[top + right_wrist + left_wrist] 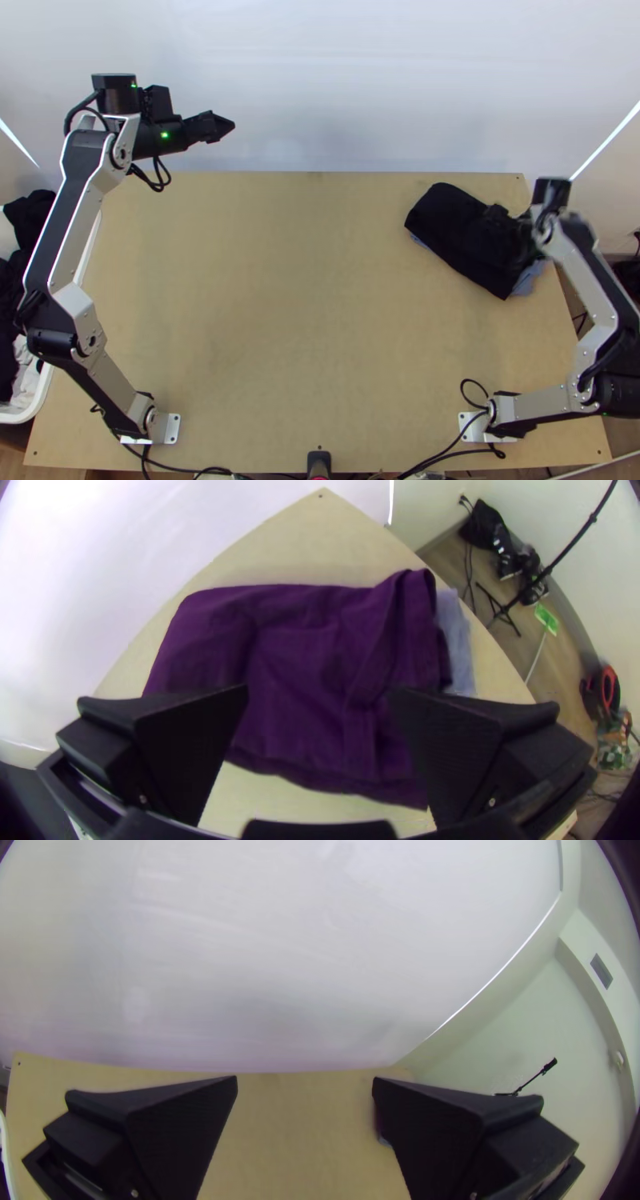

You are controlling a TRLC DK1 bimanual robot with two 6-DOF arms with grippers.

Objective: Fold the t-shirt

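- T-shirt (303,660): folded; presumably light, limp; best pinched through all layers at an outer edge.
- Left end effector (305,1084), right end effector (319,689): fingers parted, empty.

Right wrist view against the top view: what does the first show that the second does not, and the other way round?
Right wrist view: the green card on the floor and the slanting black pole.

Top view: the left claw past the table's far edge, the white bin at the left, and both arms' base plates.

Both: the table, the folded dark cloth near its far right corner, the blue-grey cloth sticking out beneath, and the right claw above them.
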